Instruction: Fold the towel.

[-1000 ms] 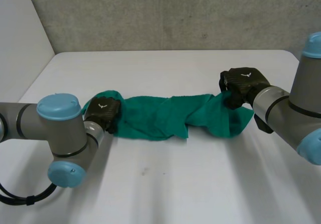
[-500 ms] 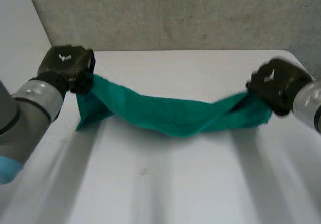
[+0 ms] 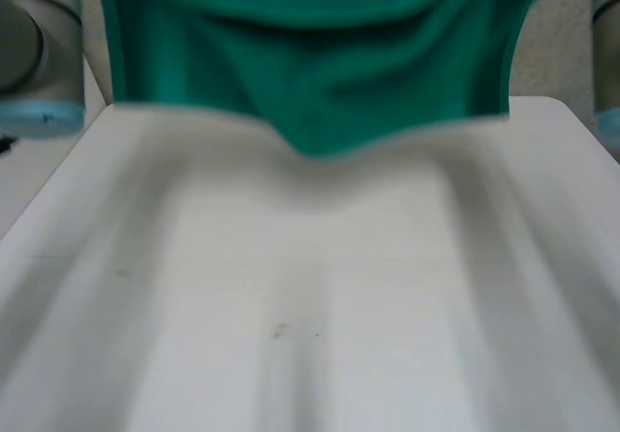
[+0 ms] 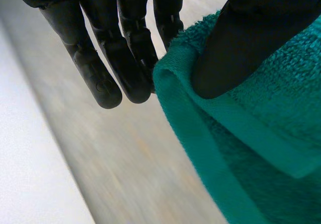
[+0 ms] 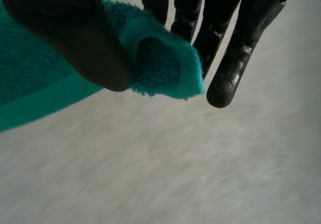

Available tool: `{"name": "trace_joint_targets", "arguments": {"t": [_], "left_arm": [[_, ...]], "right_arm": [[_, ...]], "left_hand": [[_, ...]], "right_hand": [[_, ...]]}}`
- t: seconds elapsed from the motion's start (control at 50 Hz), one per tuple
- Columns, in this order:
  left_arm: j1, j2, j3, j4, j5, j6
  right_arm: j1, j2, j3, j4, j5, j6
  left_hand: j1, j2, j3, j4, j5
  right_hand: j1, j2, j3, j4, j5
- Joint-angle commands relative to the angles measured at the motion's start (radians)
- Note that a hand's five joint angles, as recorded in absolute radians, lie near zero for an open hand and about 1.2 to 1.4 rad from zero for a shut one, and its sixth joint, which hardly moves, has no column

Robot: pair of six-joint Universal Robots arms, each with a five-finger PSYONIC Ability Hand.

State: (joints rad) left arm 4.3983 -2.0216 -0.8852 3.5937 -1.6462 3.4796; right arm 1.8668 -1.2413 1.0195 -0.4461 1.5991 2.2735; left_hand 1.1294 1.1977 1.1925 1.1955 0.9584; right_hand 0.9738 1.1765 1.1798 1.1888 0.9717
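The green towel (image 3: 320,74) hangs spread in the air above the far half of the white table (image 3: 310,306), its lower edge sagging in the middle. In the left wrist view my left hand (image 4: 125,48) pinches one end of the towel (image 4: 251,148) between thumb and fingers. In the right wrist view my right hand (image 5: 75,38) pinches a corner of the towel (image 5: 160,58) between thumb and fingers.
My left arm (image 3: 39,54) and right arm (image 3: 608,64) stand raised at the two sides of the head view. A grey wall lies behind the table. The table's near half is bare white surface.
Both hands have lifted the towel off the table and pulled it wide; it now hangs high and close to the head camera. The left hand closed on its end.
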Motion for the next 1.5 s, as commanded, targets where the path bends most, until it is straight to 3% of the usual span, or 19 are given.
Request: {"name": "trace_joint_targets", "arguments": {"t": [0.02, 0.16, 0.2, 0.3, 0.36, 0.4, 0.42, 0.56, 0.7, 0.82, 0.92, 1.04, 1.14, 1.28, 1.36, 1.5], "left_arm": [[0.003, 0.060, -0.148, 0.023, -0.026, -0.091], [0.023, 0.075, -0.433, -0.015, 0.002, -0.174], [0.029, 0.067, -0.494, -0.015, 0.022, -0.185], [0.039, 0.012, -0.623, -0.010, 0.085, -0.188], [0.039, -0.038, -0.656, -0.016, 0.089, -0.183], [0.041, -0.055, -0.678, -0.020, 0.091, -0.182], [0.041, -0.055, -0.682, -0.023, 0.092, -0.182], [0.047, -0.034, -0.727, -0.029, 0.097, -0.182], [0.050, 0.073, -0.771, -0.032, 0.097, -0.185], [0.049, 0.138, -0.790, -0.047, 0.095, -0.189], [0.038, 0.213, -0.785, -0.081, 0.094, -0.192], [0.007, 0.317, -0.761, -0.112, 0.094, -0.206], [-0.052, 0.408, -0.695, -0.154, 0.094, -0.250], [-0.062, 0.446, -0.601, -0.214, 0.092, -0.271], [-0.066, 0.445, -0.554, -0.243, 0.092, -0.281], [-0.068, 0.431, -0.486, -0.253, 0.089, -0.283]], "right_arm": [[-0.006, -0.083, 0.137, -0.068, -0.051, 0.127], [-0.052, -0.081, 0.373, -0.017, -0.194, 0.164], [-0.077, -0.078, 0.451, -0.014, -0.270, 0.164], [-0.109, 0.041, 0.557, -0.006, -0.367, 0.153], [-0.113, 0.120, 0.587, 0.007, -0.370, 0.147], [-0.120, 0.157, 0.617, 0.035, -0.366, 0.135], [-0.120, 0.157, 0.623, 0.044, -0.363, 0.133], [-0.143, 0.105, 0.643, 0.099, -0.294, 0.156], [-0.146, 0.053, 0.642, 0.167, -0.265, 0.336], [-0.143, 0.052, 0.588, 0.308, -0.272, 0.579], [-0.144, 0.071, 0.504, 0.417, -0.274, 0.686], [-0.143, 0.255, 0.264, 0.546, -0.274, 0.819], [-0.133, 0.365, 0.125, 0.589, -0.277, 0.850], [-0.094, 0.503, 0.044, 0.668, -0.326, 0.842], [-0.054, 0.514, 0.053, 0.684, -0.381, 0.841], [-0.024, 0.504, 0.109, 0.672, -0.395, 0.841]], "left_hand": [[0.267, 0.199, 0.204, 0.201, 0.263], [0.267, 0.199, 0.204, 0.201, 0.263], [0.267, 0.199, 0.204, 0.201, 0.263], [0.267, 0.199, 0.204, 0.201, 0.263], [0.267, 0.199, 0.204, 0.201, 0.263], [0.267, 0.199, 0.204, 0.201, 0.263], [0.267, 0.199, 0.204, 0.201, 0.263], [0.267, 0.199, 0.204, 0.201, 0.263], [0.267, 0.199, 0.204, 0.201, 0.263], [0.267, 0.199, 0.204, 0.201, 0.263], [0.267, 0.199, 0.204, 0.201, 0.263], [0.267, 0.199, 0.204, 0.201, 0.263], [0.267, 0.199, 0.204, 0.201, 0.263], [0.267, 0.199, 0.204, 0.201, 0.263], [0.267, 0.199, 0.204, 0.201, 0.263], [0.267, 0.199, 0.204, 0.201, 0.263]], "right_hand": [[0.422, 0.220, 0.216, 0.207, 0.250], [0.422, 0.220, 0.216, 0.207, 0.250], [0.422, 0.220, 0.216, 0.207, 0.250], [0.422, 0.220, 0.216, 0.207, 0.250], [0.380, 0.177, 0.174, 0.165, 0.207], [-0.071, -0.273, -0.277, -0.286, -0.243], [-0.151, -0.354, -0.357, -0.366, -0.324], [-0.287, -0.489, -0.493, -0.502, -0.459], [-0.478, -0.680, -0.684, -0.693, -0.650], [-0.519, -0.722, -0.725, -0.734, -0.691], [-0.510, -0.713, -0.716, -0.725, -0.683], [-0.519, -0.722, -0.725, -0.734, -0.691], [-0.566, -0.768, -0.772, -0.781, -0.738], [-0.598, -0.801, -0.804, -0.813, -0.771], [-0.586, -0.789, -0.792, -0.801, -0.759], [-0.578, -0.780, -0.784, -0.793, -0.750]]}}
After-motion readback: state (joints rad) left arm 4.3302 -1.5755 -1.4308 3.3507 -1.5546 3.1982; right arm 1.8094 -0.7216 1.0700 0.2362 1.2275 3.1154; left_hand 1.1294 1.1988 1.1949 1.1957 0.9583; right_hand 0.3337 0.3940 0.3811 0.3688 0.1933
